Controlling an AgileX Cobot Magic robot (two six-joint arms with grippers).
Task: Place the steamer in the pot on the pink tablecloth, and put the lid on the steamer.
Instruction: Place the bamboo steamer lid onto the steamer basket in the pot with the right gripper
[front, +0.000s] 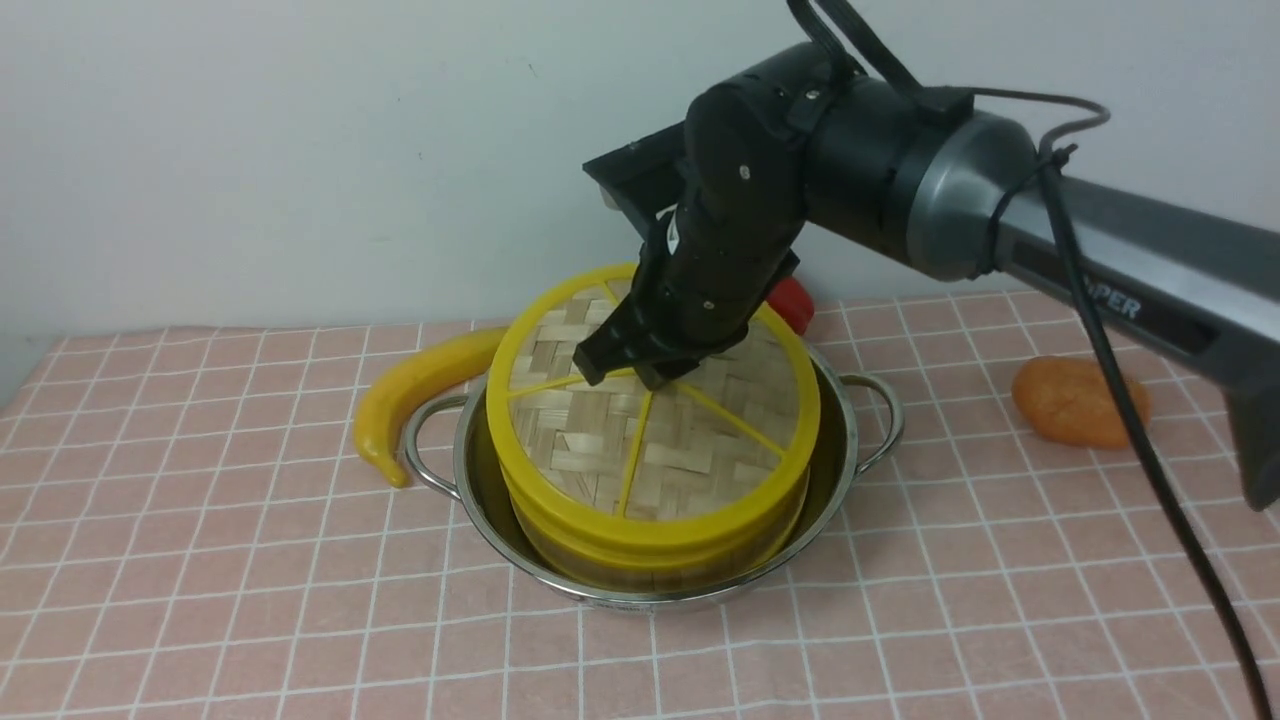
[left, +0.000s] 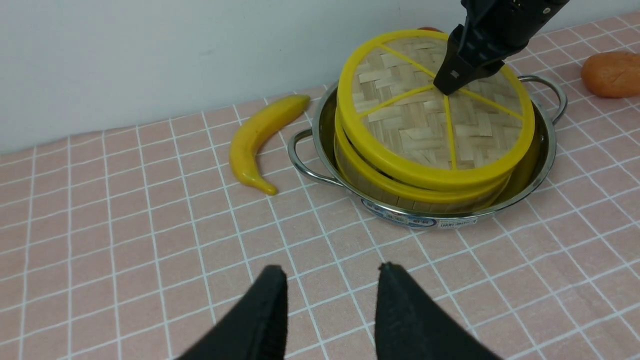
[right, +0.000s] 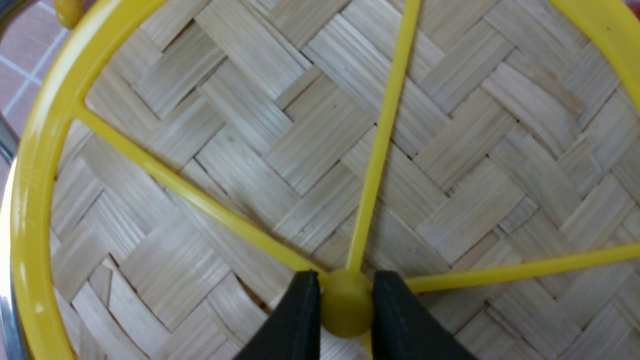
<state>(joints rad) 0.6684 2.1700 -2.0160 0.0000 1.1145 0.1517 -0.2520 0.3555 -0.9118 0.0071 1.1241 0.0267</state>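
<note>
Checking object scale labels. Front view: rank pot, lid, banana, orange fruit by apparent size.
1. pot, widest: its rim and handles extend past the lid.
2. lid, slightly narrower than the pot.
3. banana, clearly shorter than the lid's width.
4. orange fruit, smallest, though a cable crosses part of it.

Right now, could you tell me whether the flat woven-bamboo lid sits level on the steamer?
No, tilted: the yellow-rimmed woven-bamboo lid rides higher at the back, its knob pinched by the right pincer.
</note>
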